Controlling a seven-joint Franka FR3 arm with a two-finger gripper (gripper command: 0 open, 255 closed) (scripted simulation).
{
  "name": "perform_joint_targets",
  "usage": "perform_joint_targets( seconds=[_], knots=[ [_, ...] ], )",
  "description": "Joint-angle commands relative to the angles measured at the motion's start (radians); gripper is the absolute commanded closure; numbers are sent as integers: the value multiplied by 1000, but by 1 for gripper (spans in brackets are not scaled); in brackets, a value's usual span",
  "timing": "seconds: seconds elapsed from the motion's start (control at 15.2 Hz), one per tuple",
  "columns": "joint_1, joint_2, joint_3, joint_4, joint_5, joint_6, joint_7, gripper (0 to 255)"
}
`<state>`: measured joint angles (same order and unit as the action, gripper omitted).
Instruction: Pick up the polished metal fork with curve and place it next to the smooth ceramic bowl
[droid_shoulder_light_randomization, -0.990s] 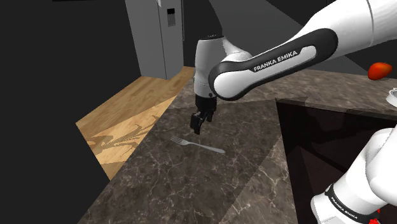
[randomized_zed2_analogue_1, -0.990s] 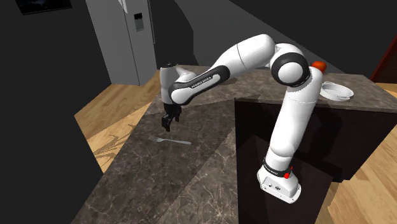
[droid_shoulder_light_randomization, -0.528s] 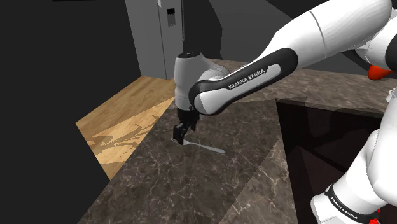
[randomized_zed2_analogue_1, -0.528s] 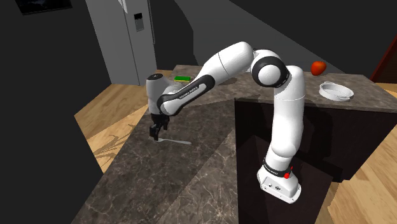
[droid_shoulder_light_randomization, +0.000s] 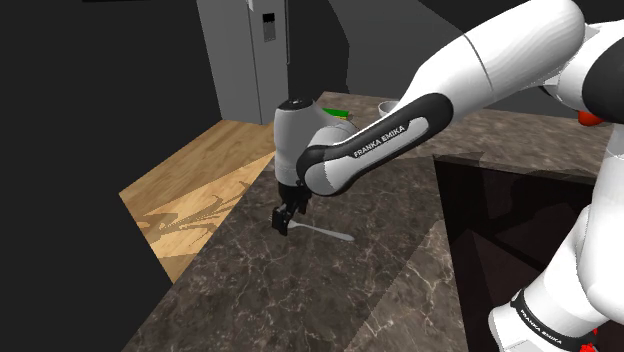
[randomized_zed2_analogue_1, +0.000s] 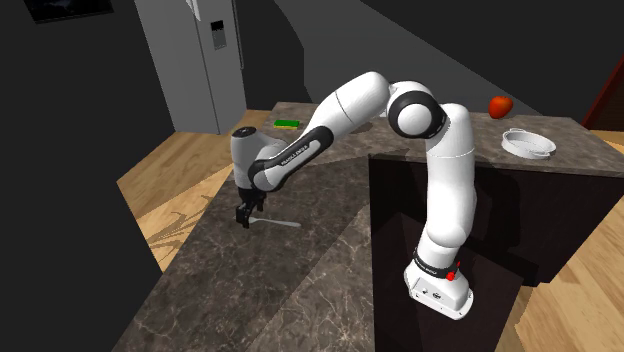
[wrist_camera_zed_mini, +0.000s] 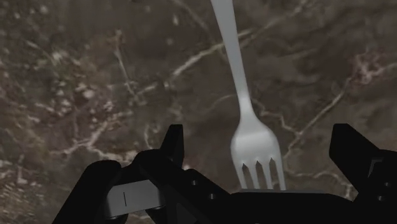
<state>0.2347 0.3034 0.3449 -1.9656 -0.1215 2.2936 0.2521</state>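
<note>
Currently I am at the grasp step. The gripper (droid_shoulder_light_randomization: 284, 221) hangs low over the tine end of the fork (wrist_camera_zed_mini: 256, 149), which lies flat on the marble counter (droid_shoulder_light_randomization: 330, 290). The fingers stand apart, straddling it without contact. Next I judge: close, lift, then carry to the bowl (randomized_zed2_analogue_1: 527, 143).

So the gripper (droid_shoulder_light_randomization: 284, 219) sits low over the left end of the fork (droid_shoulder_light_randomization: 328, 234) on the dark marble counter (droid_shoulder_light_randomization: 300, 295) — handle pointing right. Wood floor (droid_shoulder_light_randomization: 190, 190) to the left, grey fridge (droid_shoulder_light_randomization: 250, 60) far back.
</note>
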Motion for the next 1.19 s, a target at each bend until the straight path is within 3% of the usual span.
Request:
perform_joint_targets(
  seconds=[0.0, 0.33, 0.4, 1.12],
  knots=[
    [0, 2, 0, 0, -1, 2, 1, 0],
    [0, 2, 0, 0, -1, 2, 1, 0],
    [0, 2, 0, 0, -1, 2, 1, 255],
    [-2, -13, 3, 8, 7, -21, -4, 255]
  ],
)
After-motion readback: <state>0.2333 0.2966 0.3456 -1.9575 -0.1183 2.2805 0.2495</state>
